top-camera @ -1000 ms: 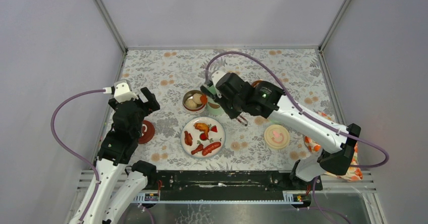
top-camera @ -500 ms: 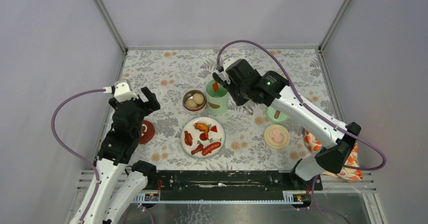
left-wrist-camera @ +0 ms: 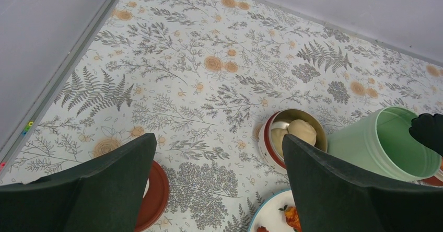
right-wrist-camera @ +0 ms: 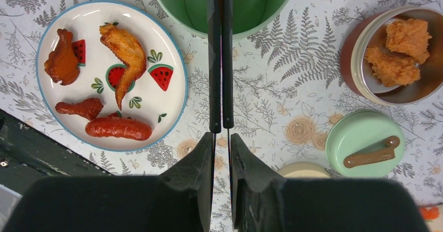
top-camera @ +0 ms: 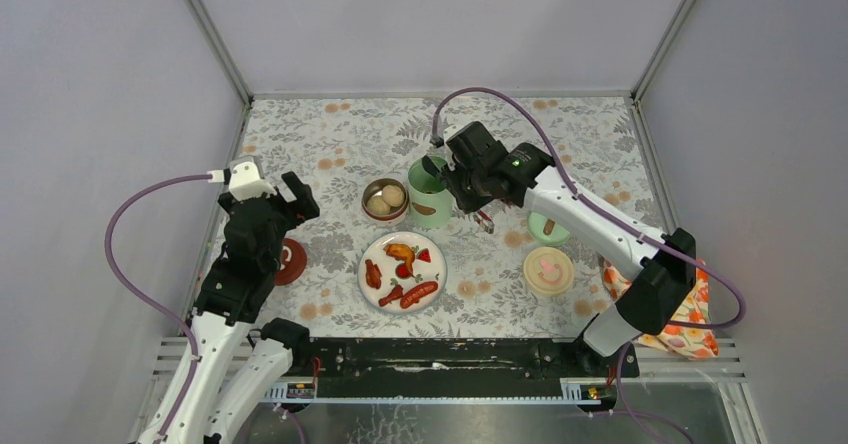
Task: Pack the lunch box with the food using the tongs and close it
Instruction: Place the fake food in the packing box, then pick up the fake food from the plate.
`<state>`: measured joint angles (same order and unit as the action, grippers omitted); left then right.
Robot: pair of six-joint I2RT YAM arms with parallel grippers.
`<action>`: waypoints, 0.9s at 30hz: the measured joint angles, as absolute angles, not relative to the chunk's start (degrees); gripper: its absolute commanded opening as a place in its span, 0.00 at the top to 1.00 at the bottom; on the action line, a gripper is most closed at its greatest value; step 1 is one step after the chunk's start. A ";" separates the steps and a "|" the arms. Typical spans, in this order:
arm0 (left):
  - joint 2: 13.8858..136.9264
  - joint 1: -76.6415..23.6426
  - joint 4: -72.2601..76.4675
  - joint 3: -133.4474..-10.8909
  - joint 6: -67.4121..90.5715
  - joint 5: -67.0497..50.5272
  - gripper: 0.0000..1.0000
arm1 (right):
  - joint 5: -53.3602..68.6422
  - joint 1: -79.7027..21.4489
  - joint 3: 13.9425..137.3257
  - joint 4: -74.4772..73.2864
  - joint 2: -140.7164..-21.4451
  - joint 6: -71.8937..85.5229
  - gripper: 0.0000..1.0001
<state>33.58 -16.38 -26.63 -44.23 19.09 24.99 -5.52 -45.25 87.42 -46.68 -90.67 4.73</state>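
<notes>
The plate (right-wrist-camera: 156, 106) carries a sausage (right-wrist-camera: 118, 128) and other food, with the open green jar (right-wrist-camera: 261, 4) just beyond it. My right gripper (right-wrist-camera: 220, 135) is clamped on the tongs (right-wrist-camera: 220, 59), whose tips reach into the jar's mouth. My left gripper (left-wrist-camera: 219, 148) is spread wide and holds nothing.

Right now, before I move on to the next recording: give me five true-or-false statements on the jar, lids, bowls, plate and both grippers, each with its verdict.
1. The green lid sits on the mint-green jar. False: it lies on the table; the jar is open.
2. The right gripper is shut on the tongs, which point into the jar. True.
3. The left gripper holds a bowl. False: it is open and empty.
4. One steel bowl holds pale balls. True.
5. The plate is bare. False: a wing and a sausage lie on it.
</notes>
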 measured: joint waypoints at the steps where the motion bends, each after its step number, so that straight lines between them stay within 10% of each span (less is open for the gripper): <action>1: 33.61 -16.38 -26.61 -44.23 19.09 24.84 0.02 | -5.04 -45.06 87.13 -46.39 -90.56 4.93 0.96; 27: 35.24 -15.31 -26.61 -44.23 19.09 23.05 0.02 | 11.70 -52.90 78.17 -47.81 -83.70 8.75 0.83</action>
